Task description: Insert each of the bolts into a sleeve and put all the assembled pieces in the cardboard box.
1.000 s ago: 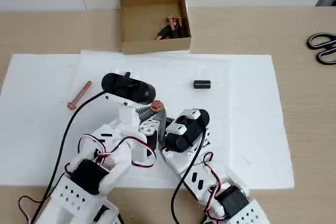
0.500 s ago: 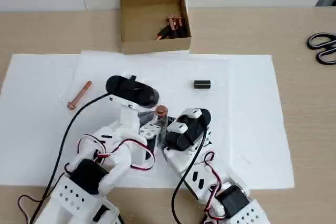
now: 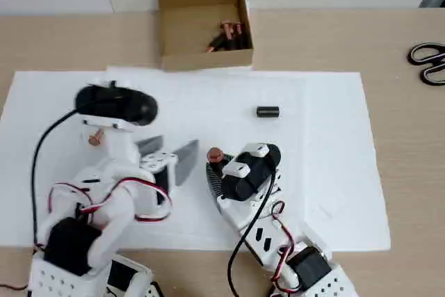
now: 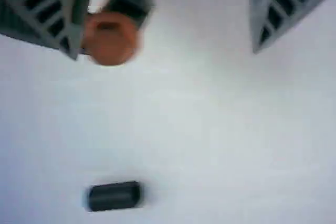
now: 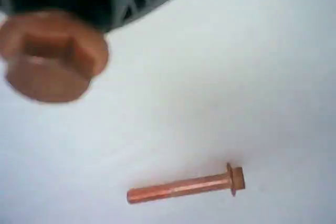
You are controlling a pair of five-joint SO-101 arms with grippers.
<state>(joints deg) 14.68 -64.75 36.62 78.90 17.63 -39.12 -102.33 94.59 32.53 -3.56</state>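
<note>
Pinches a bolt-in-sleeve piece [image 3: 215, 154] in the right gripper [image 3: 212, 165] over the paper [image 3: 327, 172], well apart from the box [image 3: 205, 59], with the left gripper [image 3: 169, 160] spread wide and holding nothing nearby. Looks like time to carry the piece to the box. Next calls for lifting it over the box wall, then letting go inside.

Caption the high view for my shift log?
Right tool grips a sleeved bolt over the white paper, left tool open beside it, one loose sleeve and the cardboard box beyond.
</note>
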